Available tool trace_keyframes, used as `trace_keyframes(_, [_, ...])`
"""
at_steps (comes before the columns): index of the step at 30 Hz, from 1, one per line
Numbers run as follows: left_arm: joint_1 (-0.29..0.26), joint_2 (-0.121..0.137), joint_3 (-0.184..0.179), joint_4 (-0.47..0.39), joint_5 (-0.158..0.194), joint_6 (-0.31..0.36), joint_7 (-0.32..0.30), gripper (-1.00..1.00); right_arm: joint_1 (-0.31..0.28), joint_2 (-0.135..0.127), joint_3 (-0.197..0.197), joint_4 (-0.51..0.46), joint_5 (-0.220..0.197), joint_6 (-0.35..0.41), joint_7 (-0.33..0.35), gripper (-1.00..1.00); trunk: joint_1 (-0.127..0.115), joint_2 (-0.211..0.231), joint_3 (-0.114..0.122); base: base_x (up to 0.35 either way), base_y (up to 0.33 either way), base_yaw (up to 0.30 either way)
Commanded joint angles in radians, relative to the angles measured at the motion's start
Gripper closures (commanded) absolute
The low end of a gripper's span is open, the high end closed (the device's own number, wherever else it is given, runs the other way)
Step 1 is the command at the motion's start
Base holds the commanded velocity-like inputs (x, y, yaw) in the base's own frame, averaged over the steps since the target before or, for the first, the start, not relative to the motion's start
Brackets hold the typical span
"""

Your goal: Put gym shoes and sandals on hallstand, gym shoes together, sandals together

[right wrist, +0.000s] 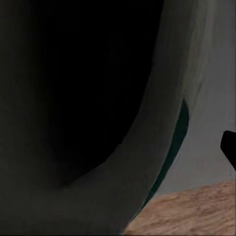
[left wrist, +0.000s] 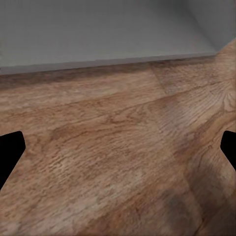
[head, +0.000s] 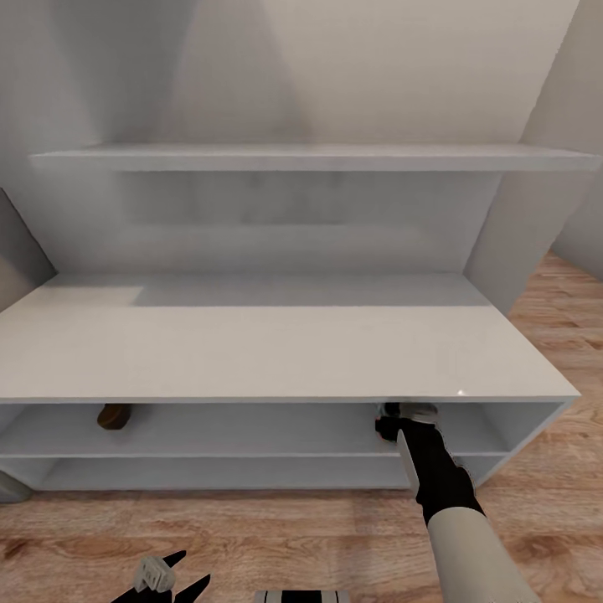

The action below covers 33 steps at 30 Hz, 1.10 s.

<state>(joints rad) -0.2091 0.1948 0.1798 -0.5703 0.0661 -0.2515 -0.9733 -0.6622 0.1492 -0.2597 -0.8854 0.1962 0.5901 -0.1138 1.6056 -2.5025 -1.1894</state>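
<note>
The pale grey hallstand [head: 276,352] fills the head view, with two open shelves under its bench top. One dark brown sandal [head: 115,415] lies on the upper open shelf at the left. My right arm reaches into that same shelf at the right, where my right gripper [head: 394,420] is at a cream gym shoe [head: 420,410]. In the right wrist view the gym shoe [right wrist: 162,123] is very close, showing its dark opening and green stripe. One black fingertip [right wrist: 229,149] stands wide to the side, so the gripper is open. My left gripper [head: 186,571] hangs open and empty over the corridor floor [left wrist: 118,147].
The bench top and the upper wall shelf [head: 310,157] carry nothing. Wood-plank floor [head: 553,335] runs in front of and to the right of the hallstand. A grey object's edge [head: 8,490] shows on the floor at the far left.
</note>
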Motion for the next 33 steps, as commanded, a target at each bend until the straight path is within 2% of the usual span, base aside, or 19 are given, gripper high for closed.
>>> trace_keyframes(1, [0.000, 0.000, 0.001, 0.001, 0.001, -0.005, -0.004, -1.00, -0.001, 0.001, -0.003, -0.001, 0.008, 0.005, 0.002, -1.00, 0.000, 0.000, -0.001, 0.008, 0.000, 0.000])
trace_keyframes(20, [0.000, 0.000, 0.001, 0.001, 0.001, -0.005, -0.004, -1.00, -0.001, 0.001, -0.003, -0.001, 0.008, 0.006, 0.003, -1.00, 0.000, 0.000, -0.001, -0.007, 0.000, 0.000])
trace_keyframes(33, [0.000, 0.001, 0.002, 0.001, 0.001, -0.006, -0.004, -1.00, -0.001, 0.001, -0.003, -0.001, 0.008, 0.006, 0.003, -1.00, 0.000, 0.000, -0.001, -0.268, 0.000, 0.000])
